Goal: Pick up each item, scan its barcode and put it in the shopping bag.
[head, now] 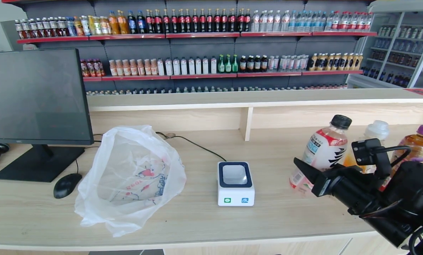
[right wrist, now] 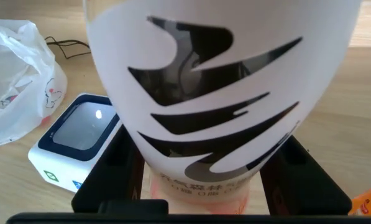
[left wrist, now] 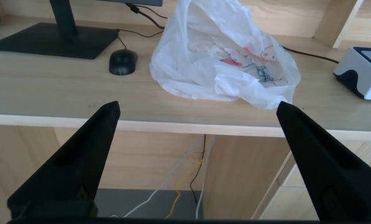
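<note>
We held the tilted bottle (head: 323, 145) in our right gripper (right wrist: 207, 186), fingers closed on its sides, near the scanner (head: 235, 182); our left gripper (left wrist: 197, 107) hung spread wide before the bag (left wrist: 222, 53).

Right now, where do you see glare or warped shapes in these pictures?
Head view: the shelves bow slightly toward the edges. Right wrist view: a glint sits on the scanner window, and the bottle looms large at the lens. Left wrist view: even light on the bag.
</note>
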Available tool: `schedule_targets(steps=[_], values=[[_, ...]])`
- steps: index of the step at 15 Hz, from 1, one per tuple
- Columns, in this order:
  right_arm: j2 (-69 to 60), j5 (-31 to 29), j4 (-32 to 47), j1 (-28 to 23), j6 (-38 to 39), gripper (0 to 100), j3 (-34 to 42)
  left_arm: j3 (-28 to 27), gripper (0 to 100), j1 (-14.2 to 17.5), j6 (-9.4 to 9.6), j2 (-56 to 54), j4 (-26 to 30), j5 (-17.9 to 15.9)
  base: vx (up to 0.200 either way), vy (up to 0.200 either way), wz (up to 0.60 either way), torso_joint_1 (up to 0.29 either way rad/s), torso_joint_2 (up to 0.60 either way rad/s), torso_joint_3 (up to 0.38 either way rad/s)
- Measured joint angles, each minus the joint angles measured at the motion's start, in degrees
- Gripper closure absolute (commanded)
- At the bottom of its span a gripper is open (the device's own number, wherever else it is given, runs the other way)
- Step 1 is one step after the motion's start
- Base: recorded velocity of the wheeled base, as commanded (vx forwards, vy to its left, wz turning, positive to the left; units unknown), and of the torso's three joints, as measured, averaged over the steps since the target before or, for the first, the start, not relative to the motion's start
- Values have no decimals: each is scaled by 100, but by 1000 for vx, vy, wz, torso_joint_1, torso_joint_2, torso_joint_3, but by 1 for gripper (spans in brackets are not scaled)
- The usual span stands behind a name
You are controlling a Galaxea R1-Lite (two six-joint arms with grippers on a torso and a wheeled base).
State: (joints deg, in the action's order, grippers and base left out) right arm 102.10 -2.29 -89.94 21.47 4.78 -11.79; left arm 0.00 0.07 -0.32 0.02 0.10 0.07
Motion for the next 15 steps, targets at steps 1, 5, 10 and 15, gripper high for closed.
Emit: schedule_targets(steps=[1, 5, 10, 15], values=[[-163, 2, 0, 77, -21, 100, 149, 0, 0, 0, 0, 0, 0, 0, 0, 0, 0, 0, 0, 0], [-916, 2, -2, 217, -60, 100, 794, 0, 0, -2, 0, 0, -2, 0, 0, 0, 0, 0, 0, 0], [-1740, 40, -2, 890, 288, 100, 1157, 0, 0, -2, 0, 0, 0, 0, 0, 0, 0, 0, 0, 0], [-1902, 469, 11, 1657, 1254, 100, 857, 0, 0, 2, 2, 0, 0, 0, 0, 0, 0, 0, 0, 0]])
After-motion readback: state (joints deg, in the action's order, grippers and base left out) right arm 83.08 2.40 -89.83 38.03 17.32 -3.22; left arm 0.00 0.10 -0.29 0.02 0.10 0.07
